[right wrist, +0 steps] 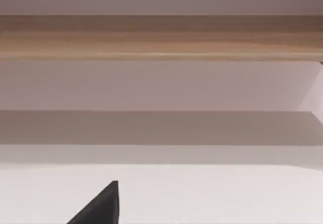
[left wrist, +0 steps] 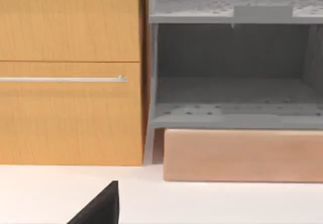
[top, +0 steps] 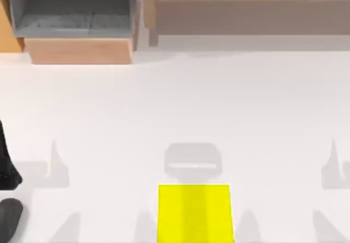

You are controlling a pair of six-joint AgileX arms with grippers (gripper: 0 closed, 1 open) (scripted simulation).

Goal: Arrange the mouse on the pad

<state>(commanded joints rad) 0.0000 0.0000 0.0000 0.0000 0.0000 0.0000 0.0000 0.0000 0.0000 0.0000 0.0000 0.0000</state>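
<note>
Now, at the top view's left edge, low down: mouse (top: 10, 217), a dark rounded lump on the white table (top: 180, 106), partly cut by the frame. It is well apart from the pad (top: 195, 213) and not touching it. A black shape (top: 6, 163) sits just above the mouse at the same edge; I cannot tell what it is.

The pad lies flat at bottom centre, yellow, with nothing on it.

Left gripper (left wrist: 101, 206): a black wedge of it shows in the left wrist view, above the table. Whether it is apart or together, I cannot tell. Ahead of it stand a wood cabinet (left wrist: 70, 113) with a silver handle (left wrist: 60, 78), a grey shelf unit (left wrist: 232, 72) beside that, and a pale block (left wrist: 242, 156) at the shelf's foot.

Right gripper (right wrist: 101, 206): the same black wedge shows over the table; state likewise not readable. Ahead of it runs a long wood ledge (right wrist: 161, 37).
</note>
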